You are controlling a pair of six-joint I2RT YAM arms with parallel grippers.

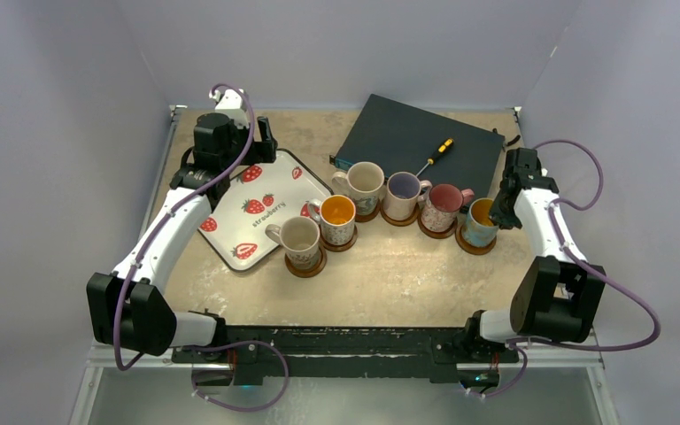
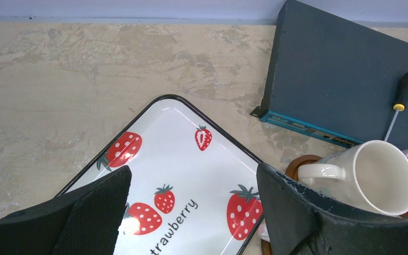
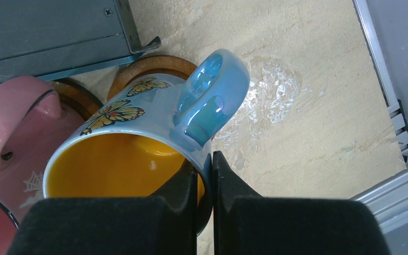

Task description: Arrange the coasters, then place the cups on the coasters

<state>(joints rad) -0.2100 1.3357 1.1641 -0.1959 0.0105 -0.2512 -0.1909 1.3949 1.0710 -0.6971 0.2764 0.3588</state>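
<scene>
Top: I see six cups [image 1: 404, 195] in an arc, each on one of the coasters [image 1: 305, 266]. The blue cup [image 1: 480, 221] sits rightmost, with the right gripper [image 1: 501, 209] on it.

Left wrist: left gripper [image 2: 194, 175] spread wide, holding nothing, above the strawberry tray [image 2: 154, 159].

Right wrist: only here do I see the butterfly print and the rim pinched beside the handle.

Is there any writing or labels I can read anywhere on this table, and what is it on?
"strawberry": printed on the white tray, among the red strawberry pictures.
Dark box: small marks along its blue edge strip, too small to read.
No other writing shows.
</scene>
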